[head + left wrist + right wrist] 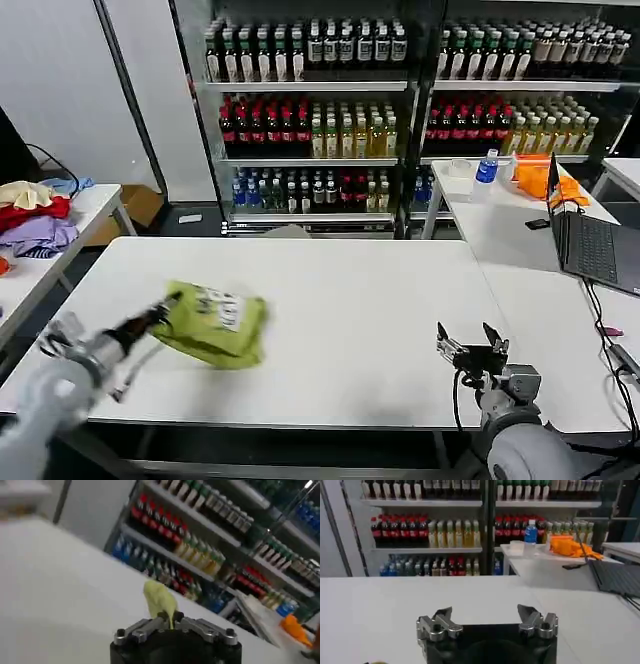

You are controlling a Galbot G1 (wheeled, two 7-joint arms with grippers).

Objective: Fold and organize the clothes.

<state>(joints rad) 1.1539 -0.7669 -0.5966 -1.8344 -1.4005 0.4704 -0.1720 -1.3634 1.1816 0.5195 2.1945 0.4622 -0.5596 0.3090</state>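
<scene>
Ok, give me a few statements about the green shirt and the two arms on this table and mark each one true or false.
1. The left tool is clamped on the green shirt. True.
2. The shirt is spread flat across the white table. False: it is a bunched bundle, held at one edge.
3. The right tool is empty, with its fingers apart. True.
4. The right tool is touching the shirt. False: it is near the table's front edge, well apart from the shirt.
5. A laptop sits open on the side table to the robot's right. True.
</scene>
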